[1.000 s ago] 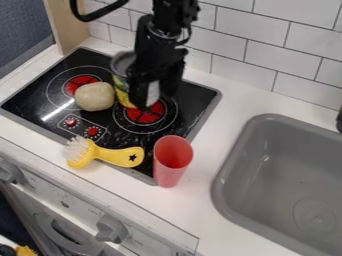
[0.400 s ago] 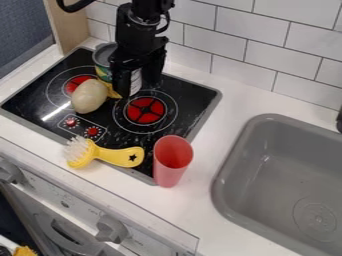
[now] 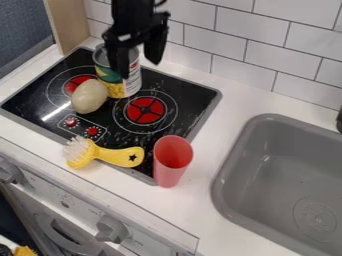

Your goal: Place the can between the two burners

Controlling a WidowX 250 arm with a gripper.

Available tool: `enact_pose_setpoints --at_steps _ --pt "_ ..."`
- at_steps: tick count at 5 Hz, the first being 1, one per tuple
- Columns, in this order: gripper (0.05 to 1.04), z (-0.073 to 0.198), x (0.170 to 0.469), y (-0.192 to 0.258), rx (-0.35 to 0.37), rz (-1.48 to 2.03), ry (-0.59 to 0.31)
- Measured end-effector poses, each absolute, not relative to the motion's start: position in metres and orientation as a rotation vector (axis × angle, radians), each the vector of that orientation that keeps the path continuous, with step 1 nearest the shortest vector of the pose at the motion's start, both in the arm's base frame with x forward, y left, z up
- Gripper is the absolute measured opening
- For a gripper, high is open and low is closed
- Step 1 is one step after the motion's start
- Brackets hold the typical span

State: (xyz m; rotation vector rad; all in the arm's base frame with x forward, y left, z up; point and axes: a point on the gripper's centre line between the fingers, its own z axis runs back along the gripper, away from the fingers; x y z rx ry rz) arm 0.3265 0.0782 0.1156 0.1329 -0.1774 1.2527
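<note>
The black gripper (image 3: 141,67) hangs above the back of the stovetop with its two fingers spread apart, one in front of the can and one to its right. Upright on the black stove (image 3: 184,95) stands the can (image 3: 131,83), green and yellow with a white label side. It is at the back, between the left burner (image 3: 78,81) and the right burner (image 3: 145,110). Part of the can is hidden behind the near finger.
A beige, potato-like object (image 3: 89,96) lies just left of the can, over part of the left burner. The yellow brush (image 3: 118,155) and the red cup (image 3: 172,160) are at the stove's front edge. A grey sink (image 3: 230,155) is on the right.
The can moved left and back with the gripper, then the gripper rose and opened around it. The beige object got pushed slightly and turned.
</note>
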Motion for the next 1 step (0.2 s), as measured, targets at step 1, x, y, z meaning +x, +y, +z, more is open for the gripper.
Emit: enact_pose_setpoints --at_steps 1 --pt "0.999 0.1234 0.3209 0.0822 0.166 1.257 -0.185"
